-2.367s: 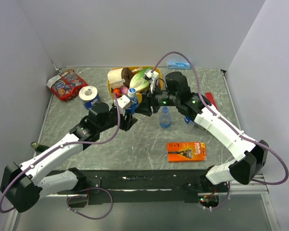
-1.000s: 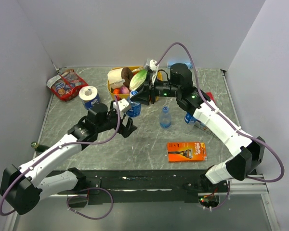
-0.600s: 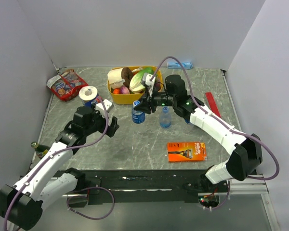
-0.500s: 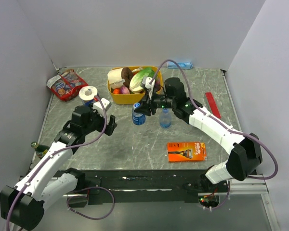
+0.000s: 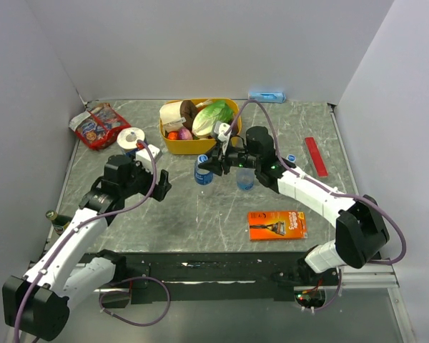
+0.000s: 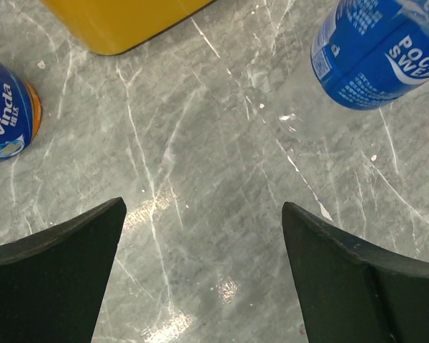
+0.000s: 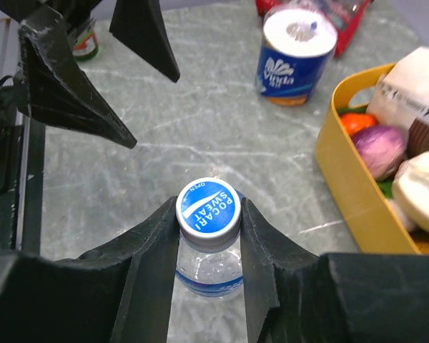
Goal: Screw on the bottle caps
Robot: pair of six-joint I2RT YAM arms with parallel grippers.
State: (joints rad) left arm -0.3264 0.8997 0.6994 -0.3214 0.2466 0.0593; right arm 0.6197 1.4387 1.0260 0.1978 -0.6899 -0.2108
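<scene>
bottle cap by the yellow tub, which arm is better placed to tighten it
Right: the right gripper is shut on the cap atop the bottle; the left gripper is open, empty, off to one side.

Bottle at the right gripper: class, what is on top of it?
A blue cap sits on the bottle, pinched by the right gripper. The cap covers the neck, so how far it is screwed on is hidden.
</scene>
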